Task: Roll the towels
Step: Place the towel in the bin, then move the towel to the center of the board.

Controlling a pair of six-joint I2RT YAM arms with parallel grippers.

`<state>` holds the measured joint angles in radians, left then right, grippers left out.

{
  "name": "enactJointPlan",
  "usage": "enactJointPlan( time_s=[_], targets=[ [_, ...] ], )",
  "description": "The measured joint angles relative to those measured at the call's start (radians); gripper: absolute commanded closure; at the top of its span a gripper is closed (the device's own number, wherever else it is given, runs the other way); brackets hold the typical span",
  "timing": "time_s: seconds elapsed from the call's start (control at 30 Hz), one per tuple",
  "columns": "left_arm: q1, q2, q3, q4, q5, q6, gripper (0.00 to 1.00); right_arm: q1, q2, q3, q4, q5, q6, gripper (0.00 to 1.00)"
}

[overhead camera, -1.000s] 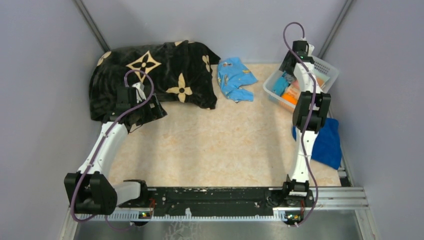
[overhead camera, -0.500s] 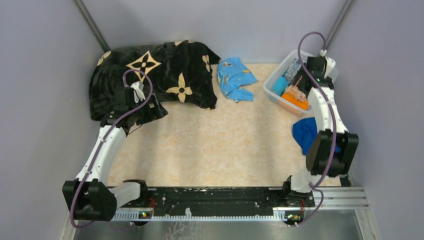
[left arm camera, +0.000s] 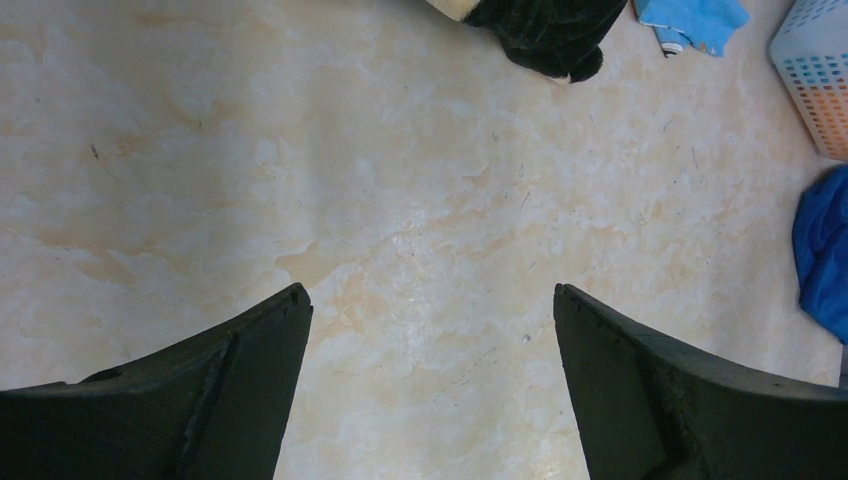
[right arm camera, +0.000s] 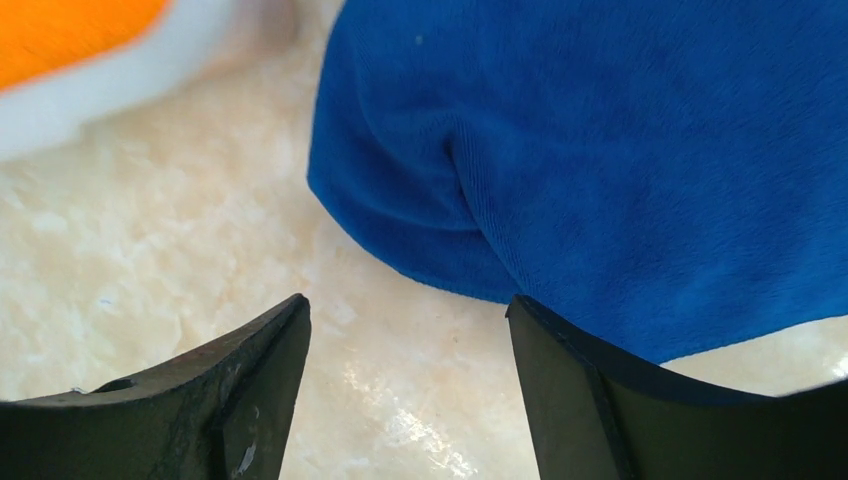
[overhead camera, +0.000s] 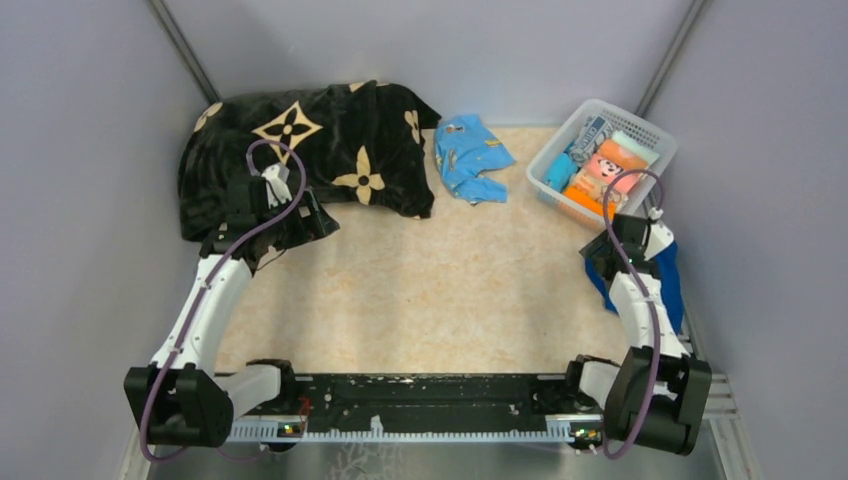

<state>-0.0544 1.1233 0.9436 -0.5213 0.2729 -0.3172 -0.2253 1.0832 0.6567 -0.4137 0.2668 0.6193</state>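
Note:
The royal-blue towel (overhead camera: pixel 668 285) lies crumpled at the table's right edge, partly under my right arm. It fills the upper right of the right wrist view (right arm camera: pixel 620 150). My right gripper (overhead camera: pixel 598 264) (right arm camera: pixel 408 300) is open and low over the table at the towel's near-left edge, its right finger against the cloth. A turquoise towel (overhead camera: pixel 560 172) and a white one with dark-blue print (overhead camera: pixel 592 131) lie in the white basket (overhead camera: pixel 655 135). My left gripper (overhead camera: pixel 305 218) (left arm camera: pixel 430 292) hangs open and empty over bare tabletop at the left.
A black blanket with cream flowers (overhead camera: pixel 300 150) covers the back left, under my left wrist. A crumpled light-blue cloth with yellow marks (overhead camera: pixel 470 155) lies at the back centre. The basket also holds orange and pink items (overhead camera: pixel 605 168). Grey walls close in both sides.
My right arm has swung back from over the basket and come down at the royal-blue towel, still open. The left arm has barely moved.

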Motion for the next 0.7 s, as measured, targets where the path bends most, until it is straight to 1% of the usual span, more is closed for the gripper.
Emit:
enactJointPlan(
  time_s=[0.13,0.27,0.37,0.57,0.7],
  targets=[
    [0.000,-0.010,-0.007,0.015,0.009,0.000,0.04,0.000,0.055,-0.076,0.065,-0.050,0.025,0.29],
    [0.000,-0.014,-0.013,0.024,0.021,0.000,0.04,0.003,0.159,-0.105,0.118,-0.097,0.040,0.29],
    [0.000,-0.014,-0.018,0.029,0.032,0.000,0.04,0.032,0.200,-0.091,0.169,-0.107,0.043,0.29],
    [0.000,-0.014,-0.023,0.035,0.050,0.001,0.04,0.174,0.271,-0.065,0.267,-0.111,0.046,0.30],
    [0.000,-0.014,-0.023,0.036,0.054,0.001,0.04,0.252,0.277,-0.059,0.274,-0.111,0.047,0.30]
  ],
)
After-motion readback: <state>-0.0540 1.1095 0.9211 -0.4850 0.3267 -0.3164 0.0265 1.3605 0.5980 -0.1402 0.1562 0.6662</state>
